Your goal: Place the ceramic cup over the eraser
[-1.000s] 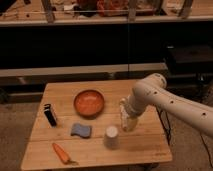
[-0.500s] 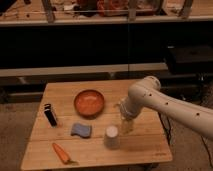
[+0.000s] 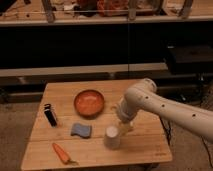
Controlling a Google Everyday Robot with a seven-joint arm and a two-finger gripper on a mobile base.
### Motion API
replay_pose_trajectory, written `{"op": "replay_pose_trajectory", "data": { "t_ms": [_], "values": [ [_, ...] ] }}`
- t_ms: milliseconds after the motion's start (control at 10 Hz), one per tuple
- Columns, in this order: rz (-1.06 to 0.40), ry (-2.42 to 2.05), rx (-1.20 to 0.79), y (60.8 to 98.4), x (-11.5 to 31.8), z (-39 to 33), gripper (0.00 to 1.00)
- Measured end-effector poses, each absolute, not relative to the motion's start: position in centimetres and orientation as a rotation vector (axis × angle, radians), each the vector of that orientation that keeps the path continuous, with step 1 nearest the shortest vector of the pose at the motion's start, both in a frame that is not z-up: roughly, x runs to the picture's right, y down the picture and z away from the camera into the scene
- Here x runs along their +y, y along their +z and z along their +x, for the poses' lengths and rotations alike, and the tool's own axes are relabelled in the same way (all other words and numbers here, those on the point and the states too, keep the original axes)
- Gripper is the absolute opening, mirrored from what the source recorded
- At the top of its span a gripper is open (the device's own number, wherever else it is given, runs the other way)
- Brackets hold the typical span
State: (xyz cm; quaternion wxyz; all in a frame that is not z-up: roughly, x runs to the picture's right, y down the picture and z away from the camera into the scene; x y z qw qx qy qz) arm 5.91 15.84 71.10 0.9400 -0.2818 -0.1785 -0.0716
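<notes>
Ceramic cup [image 3: 112, 137] stands untouched near the front edge of the bench [image 3: 60, 92]. My end effector [image 3: 123, 125] has sunk leftward to just above its right rim, jaws spread. I judge the grasp comes next; nothing is lifted yet. Whether the blue pad [image 3: 81, 131] or the black block [image 3: 50, 115] is the eraser, I cannot tell.

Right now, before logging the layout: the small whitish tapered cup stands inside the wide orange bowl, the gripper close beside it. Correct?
Not quite. The camera view shows the small whitish tapered cup standing on the wooden table, in front of the wide orange bowl, not inside it. The gripper is indeed close beside it.
</notes>
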Motion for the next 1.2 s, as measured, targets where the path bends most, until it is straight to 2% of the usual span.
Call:
{"op": "replay_pose_trajectory", "data": {
  "t_ms": [1200],
  "values": [
    [-0.579, -0.198, -0.406, 71.5, 17.9, 4.4, 0.80]
  ]
}}
